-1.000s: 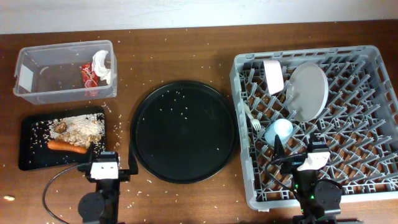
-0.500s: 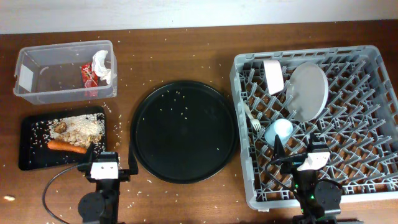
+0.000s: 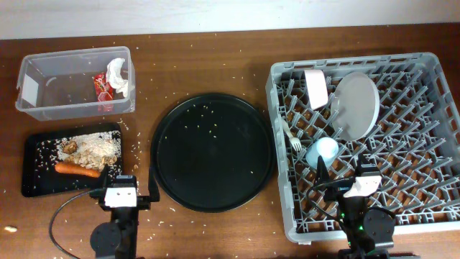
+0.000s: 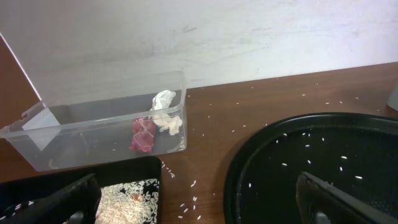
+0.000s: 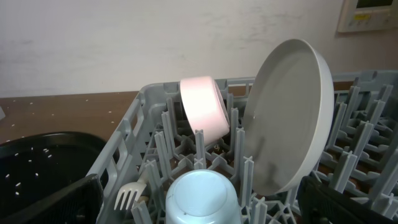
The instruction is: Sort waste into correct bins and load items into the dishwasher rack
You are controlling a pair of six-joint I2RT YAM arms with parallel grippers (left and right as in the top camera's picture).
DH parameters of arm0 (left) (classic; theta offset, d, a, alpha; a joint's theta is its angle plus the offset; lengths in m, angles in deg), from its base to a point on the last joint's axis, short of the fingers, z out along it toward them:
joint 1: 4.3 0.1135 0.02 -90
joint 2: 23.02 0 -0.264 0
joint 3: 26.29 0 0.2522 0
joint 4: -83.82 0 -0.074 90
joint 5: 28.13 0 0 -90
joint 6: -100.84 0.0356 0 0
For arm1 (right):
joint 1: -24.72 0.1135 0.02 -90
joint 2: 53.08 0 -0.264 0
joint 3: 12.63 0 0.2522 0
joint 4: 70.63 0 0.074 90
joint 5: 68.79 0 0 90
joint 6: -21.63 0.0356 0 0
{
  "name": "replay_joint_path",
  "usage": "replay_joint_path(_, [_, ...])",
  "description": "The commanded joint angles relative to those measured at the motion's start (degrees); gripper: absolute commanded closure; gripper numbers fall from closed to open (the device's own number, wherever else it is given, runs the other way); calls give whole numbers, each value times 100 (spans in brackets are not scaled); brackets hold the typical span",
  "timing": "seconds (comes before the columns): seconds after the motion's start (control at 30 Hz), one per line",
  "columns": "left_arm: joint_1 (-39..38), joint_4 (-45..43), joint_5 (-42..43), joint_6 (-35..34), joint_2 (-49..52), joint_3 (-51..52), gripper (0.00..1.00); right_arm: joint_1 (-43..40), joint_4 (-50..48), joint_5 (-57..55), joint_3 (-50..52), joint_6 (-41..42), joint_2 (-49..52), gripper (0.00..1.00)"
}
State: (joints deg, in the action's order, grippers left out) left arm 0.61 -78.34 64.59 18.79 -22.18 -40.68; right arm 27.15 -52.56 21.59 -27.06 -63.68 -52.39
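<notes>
Overhead: dishwasher rack (image 3: pixel 431 65) sits under and ahead of the right pincer (image 3: pixel 345 170).
- Light blue cup (image 3: pixel 323 151): mouth down among the pegs, just ahead of that pincer, in line with the gap between its fingers, not gripped.
- White fork (image 3: pixel 291 137): ahead and to the pincer's left, tines at the near end, close to the rack's left wall.
- White plate (image 3: pixel 356 106): farther ahead, standing on edge and leaning between pegs.
- Small pale pink bowl (image 3: pixel 315 88): on its side just left of the plate, by the rack's far rim. The right wrist view shows bowl and plate close together; contact cannot be told.

Right pincer: fingers spread wide, nothing clamped.

Left pincer (image 3: pixel 129 176): fingers likewise spread wide, holding nothing.
- Shallow black tray (image 3: pixel 36 183): ahead and to its left, holding the rice and food scraps (image 3: pixel 93 147) and the orange carrot (image 3: pixel 77 170). The carrot's tip lies near the left finger.
- Clear box (image 3: pixel 72 109): beyond that tray, farther ahead-left. The red snack wrapper (image 3: pixel 103 86) and crumpled white tissue (image 3: pixel 118 76) lie touching at its right end.

Round black tray (image 3: pixel 212 151): ahead-right of the left pincer, between the two pincers, with a few rice grains on it. Loose grains also dot the wooden table (image 3: pixel 215 65).
</notes>
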Motion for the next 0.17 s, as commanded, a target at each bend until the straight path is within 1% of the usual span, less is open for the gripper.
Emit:
replay_joint_path(0.0, [4, 50, -44, 9, -55, 15, 1, -22, 17, 48, 35, 20, -37, 2])
replay_joint_path(0.13, [2, 50, -44, 9, -55, 15, 1, -22, 17, 48, 35, 22, -37, 2])
